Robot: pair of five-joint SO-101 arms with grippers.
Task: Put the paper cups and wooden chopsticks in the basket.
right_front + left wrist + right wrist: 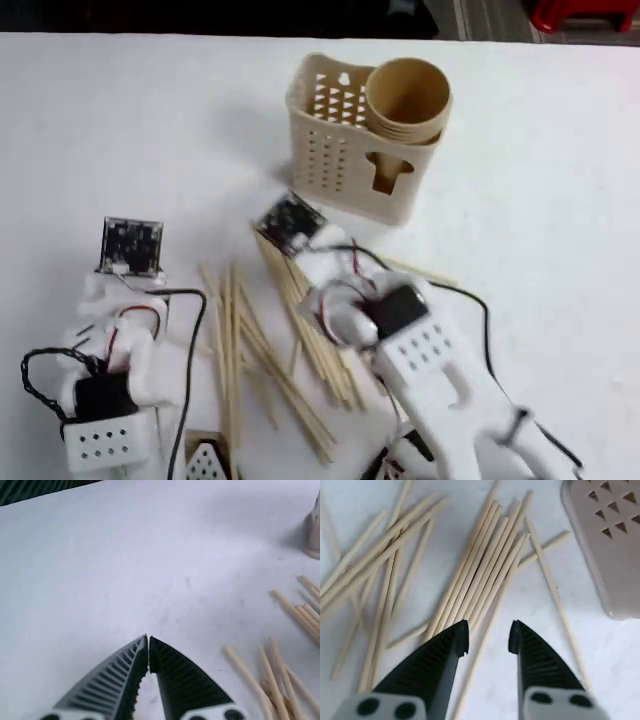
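Observation:
Several wooden chopsticks (285,350) lie scattered on the white table between the two arms. A stack of paper cups (408,98) stands in the beige perforated basket (345,160) at the back. My right gripper (488,636) is open just above a bundle of chopsticks (485,575), with the basket (610,545) close beside it. The right arm (400,330) stands in front of the basket. My left gripper (148,647) is shut with nothing in it, over bare table, with chopsticks (280,680) off to one side. The left arm (115,340) sits at the table's left.
Black cables (40,380) loop beside the left arm. A red object (585,12) sits beyond the table's far edge. Bare white table (120,130) stretches to the left and right of the basket.

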